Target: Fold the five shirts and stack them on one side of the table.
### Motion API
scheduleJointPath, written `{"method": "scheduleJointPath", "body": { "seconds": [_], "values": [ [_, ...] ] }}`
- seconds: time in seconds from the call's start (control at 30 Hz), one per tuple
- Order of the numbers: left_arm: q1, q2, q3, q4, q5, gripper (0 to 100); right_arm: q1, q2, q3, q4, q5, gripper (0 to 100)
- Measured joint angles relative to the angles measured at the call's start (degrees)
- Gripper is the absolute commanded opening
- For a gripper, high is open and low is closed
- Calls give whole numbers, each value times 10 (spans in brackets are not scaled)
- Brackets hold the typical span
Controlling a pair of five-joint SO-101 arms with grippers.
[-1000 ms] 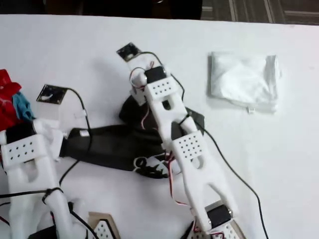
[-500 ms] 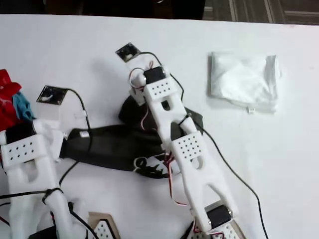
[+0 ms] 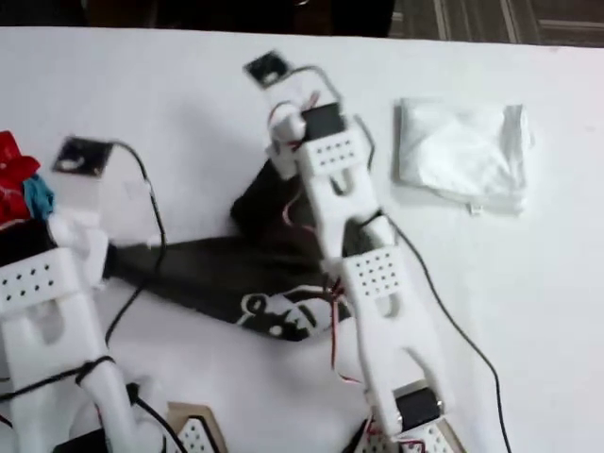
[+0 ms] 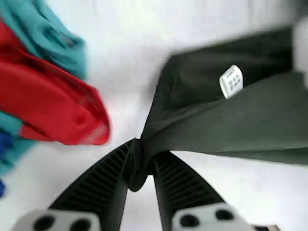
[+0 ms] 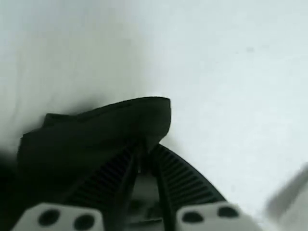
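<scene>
- White tabletop (image 3: pixel 170 85) takes up most of the high view, and its far edge meets a dark strip of floor (image 3: pixel 472 17) (paler lines cross the strip toward its right end).
- The black shirt (image 3: pixel 208 274) lies stretched across the middle of the table between the two arms. A white print (image 3: pixel 274 316) faces up on its near side.
- The left gripper (image 4: pixel 143 161) is clamped on one end of the black shirt, with the fabric bunched tight between its ribbed fingers. A small white label (image 4: pixel 232 82) sits on the cloth farther along.
- The right gripper (image 5: pixel 144 161) is pinched closed on another edge of the same shirt, where a dark fold rests on the table just past the fingertips.
- A folded white shirt (image 3: pixel 462 156) lies flat toward the far right of the table, well apart from the black one.
- A heap of red and teal garments (image 3: pixel 19 189) sits at the table's left edge, near the left arm (how many pieces it holds cannot be told).
</scene>
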State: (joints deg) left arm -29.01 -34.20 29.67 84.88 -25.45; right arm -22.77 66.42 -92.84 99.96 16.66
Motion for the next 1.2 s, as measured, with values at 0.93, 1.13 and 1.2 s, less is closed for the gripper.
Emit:
{"method": "scheduleJointPath", "body": {
  "seconds": [0.93, 1.13, 1.2],
  "values": [
    [48, 283, -397, 165, 4, 25, 38, -775, 750, -46, 0, 18],
    [70, 283, -275, 144, 4, 25, 37, -881, 1021, -176, 0, 18],
    [76, 283, -231, 122, 5, 25, 38, -913, 1116, -229, 0, 18]
  ]
}}
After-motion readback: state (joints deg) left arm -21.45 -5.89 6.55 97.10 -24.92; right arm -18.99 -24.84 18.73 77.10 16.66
